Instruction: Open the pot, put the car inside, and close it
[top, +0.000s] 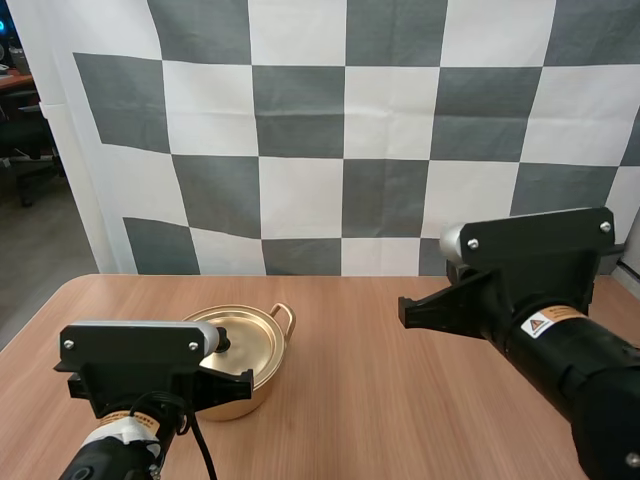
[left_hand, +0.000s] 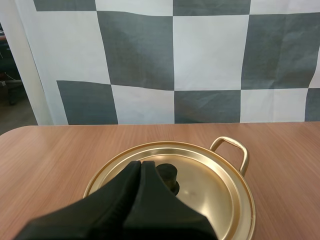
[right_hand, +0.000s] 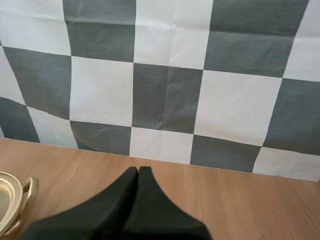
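- While the left gripper (left_hand: 141, 167) hangs just above the pot (top: 265, 378), its two black fingers (left_hand: 112, 202) are pressed together into one dark wedge, with nothing pinched between them.
- Directly below and ahead of this gripper lies the lid (left_hand: 215, 192), a shallow gold disc seated on the pot, so the pot is closed.
- Just beyond the gripper's tips, at the lid's centre, stands the black knob (left_hand: 171, 176). The wedge overlaps part of it in the left wrist view, and whether the two touch cannot be told.
- Farther ahead of the left gripper and to its right, a looped gold handle (left_hand: 231, 148) rises from the pot's rim.
- Pot and lid stand on a wood-grain worktop (top: 400, 400), whose bare surface extends ahead of both grippers.
- Right gripper (right_hand: 138, 172): its fingers likewise lie flat against each other in a single wedge and hold nothing.
- Right gripper position: held above bare worktop, well apart from the pot, which sits off to this gripper's left.
- Right wrist view: part of the pot's gold rim and the handle lie to the left of the gripper, clear of it.
- High view: the left arm (top: 135, 365) covers the near side of the pot, and the right arm (top: 540, 290) reaches over the worktop to the pot's right.
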